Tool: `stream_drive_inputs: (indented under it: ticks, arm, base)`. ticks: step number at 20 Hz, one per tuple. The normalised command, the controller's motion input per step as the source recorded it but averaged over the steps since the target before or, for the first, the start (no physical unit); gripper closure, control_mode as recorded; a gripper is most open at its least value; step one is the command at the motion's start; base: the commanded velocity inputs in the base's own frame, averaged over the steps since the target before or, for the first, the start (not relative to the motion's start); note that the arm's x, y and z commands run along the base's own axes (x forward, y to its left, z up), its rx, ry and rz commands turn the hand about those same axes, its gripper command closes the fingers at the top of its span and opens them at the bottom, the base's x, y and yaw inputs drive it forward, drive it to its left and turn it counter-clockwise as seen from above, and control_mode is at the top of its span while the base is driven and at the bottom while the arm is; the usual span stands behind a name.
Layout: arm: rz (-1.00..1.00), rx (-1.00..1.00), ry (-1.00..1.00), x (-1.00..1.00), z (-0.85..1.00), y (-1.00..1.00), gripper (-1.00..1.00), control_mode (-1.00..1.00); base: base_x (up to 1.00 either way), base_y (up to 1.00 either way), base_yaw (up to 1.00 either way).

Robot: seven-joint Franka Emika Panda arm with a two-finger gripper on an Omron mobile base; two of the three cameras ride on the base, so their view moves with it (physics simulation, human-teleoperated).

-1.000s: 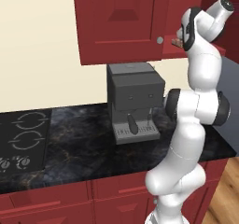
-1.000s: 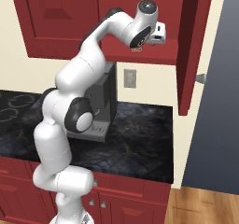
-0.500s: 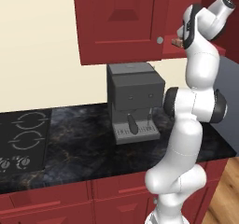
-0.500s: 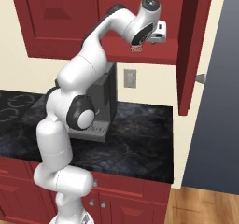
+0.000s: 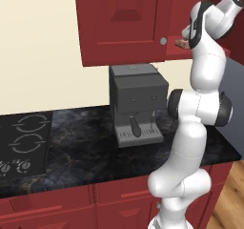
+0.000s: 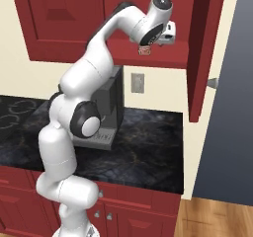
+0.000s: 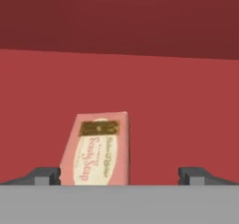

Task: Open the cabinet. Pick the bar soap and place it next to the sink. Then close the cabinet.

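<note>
Your gripper (image 7: 119, 175) is up inside the open cabinet (image 6: 163, 58) with its jaws spread as wide as they go and nothing between them yet; the soap (image 7: 96, 148) lies flat on the red shelf just ahead of the tips. What the coming move turns on is the sideways offset: in the hand view the bar sits well toward the left finger (image 7: 44, 175), almost touching its inner edge, while a broad stretch of bare shelf separates it from the right finger (image 7: 196, 175). Its long axis runs away from you, nearly in line with the approach and only slightly tilted, so the jaws would close across its narrow width, which is the easy way to take it. Judging from this, you would do well to shift the hand a little toward the left of that view before advancing, or the left finger may ride onto the bar or push it askew as you close (the label end is the far one, the near end is cut off by the bottom of the view, so how far the tips already overlap it I cannot tell). From the base views the soap (image 5: 181, 42) (image 6: 145, 50) sits near the front lip of the shelf, right under the hand, with the door (image 6: 203, 48) swung clear to the right
</note>
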Motion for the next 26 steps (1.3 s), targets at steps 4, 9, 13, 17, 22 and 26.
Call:
stream_drive_inputs:
  ticks: [4,9,13,17,22,26]
  arm:
    - [0.04,0.01,0.00,-0.37,0.00,0.22,-1.00,-1.00]
    - [0.01,0.00,0.00,-0.30,-0.01,0.22,-1.00,-1.00]
    - [0.01,0.00,0.00,-0.24,-0.05,0.33,-1.00,-1.00]
    - [0.00,0.00,0.00,0.33,-0.30,0.37,-1.00,-1.00]
    - [0.00,0.00,0.00,0.63,-0.14,0.03,-1.00,-1.00]
    - [0.00,0.00,0.00,0.04,0.10,-0.10,-1.00,-1.00]
  base:
    - [0.00,0.00,0.00]
    - [0.00,0.00,0.00]
    - [0.00,0.00,0.00]
    - [0.00,0.00,0.00]
    - [0.00,0.00,0.00]
    - [0.00,0.00,0.00]
